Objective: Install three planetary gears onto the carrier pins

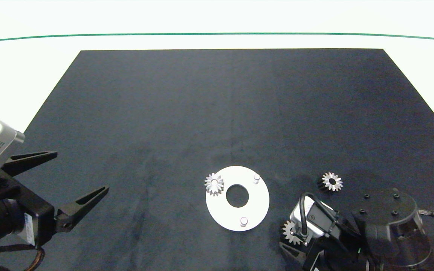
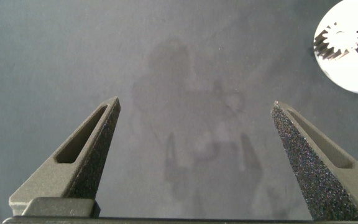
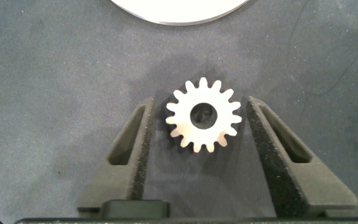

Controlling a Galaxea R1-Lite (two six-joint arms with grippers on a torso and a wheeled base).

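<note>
One gear (image 1: 214,184) already sits on a peg at the left edge of the white disc (image 1: 254,205); two pegs stand bare, one (image 1: 256,177) on the far side and one (image 1: 243,221) on the near side; a second gear (image 1: 332,181) lies flat on the black mat (image 1: 217,113) to the right of the disc, well apart from it; the third gear (image 3: 204,122) lies flat on the mat just right of the disc's near edge, bore facing up, directly between the fingers of the right gripper (image 3: 199,155).

That gripper's fingers are spread, one on each side of the gear's teeth, neither clearly touching it; so the gear is framed but not yet clamped, and the pinch only needs the fingers to come together across its width. The right arm is plainly the nearer one; judged from here, the closest free peg is the near one, a short way to the left of the gripper.

The left gripper (image 1: 68,180) hangs wide apart over bare mat, well left of the disc, holding nothing.
</note>
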